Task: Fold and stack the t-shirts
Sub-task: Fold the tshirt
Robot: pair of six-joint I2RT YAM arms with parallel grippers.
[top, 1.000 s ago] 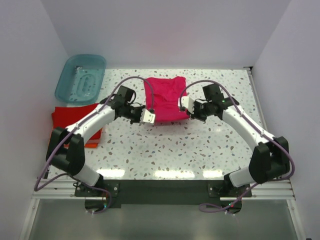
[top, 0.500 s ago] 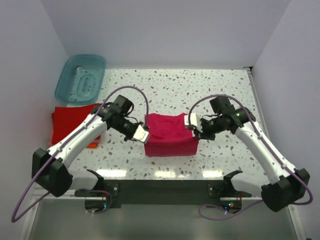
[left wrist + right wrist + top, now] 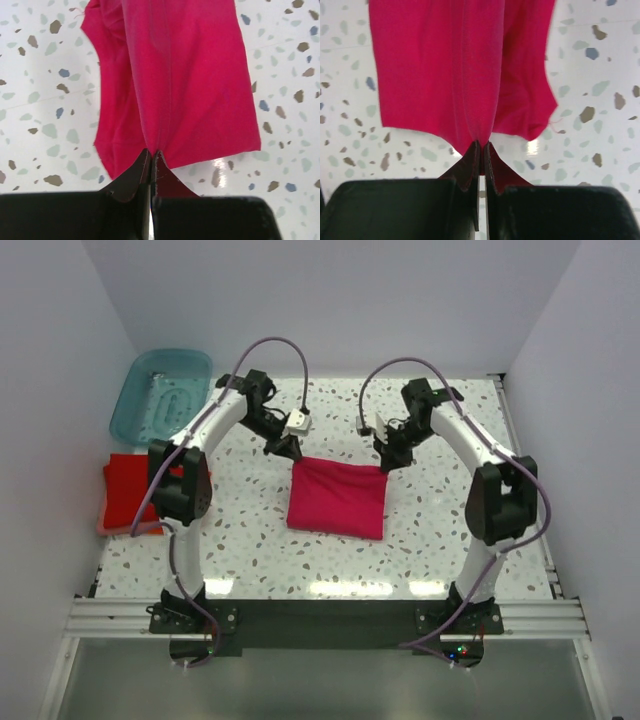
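The magenta-pink t-shirt [image 3: 336, 498] hangs from both grippers over the table's middle. My left gripper [image 3: 288, 450] is shut on its far left corner. My right gripper [image 3: 386, 459] is shut on its far right corner. In the left wrist view the fingertips [image 3: 152, 155] pinch the cloth [image 3: 175, 75], which stretches away over the speckled table. In the right wrist view the gripper [image 3: 481, 146] pinches the shirt [image 3: 455, 65] the same way. A red folded t-shirt [image 3: 127, 485] lies at the left edge, with an orange one [image 3: 135, 529] showing under its near edge.
A translucent teal plastic tub [image 3: 161, 394] stands at the far left corner. White walls close in the table on the left, back and right. A dark rail [image 3: 330, 615] with the arm bases runs along the near edge.
Both grippers swung the shirt's loose end from the far side toward the near side, and the shirt now hangs from them. Both arms now reach far over the table.
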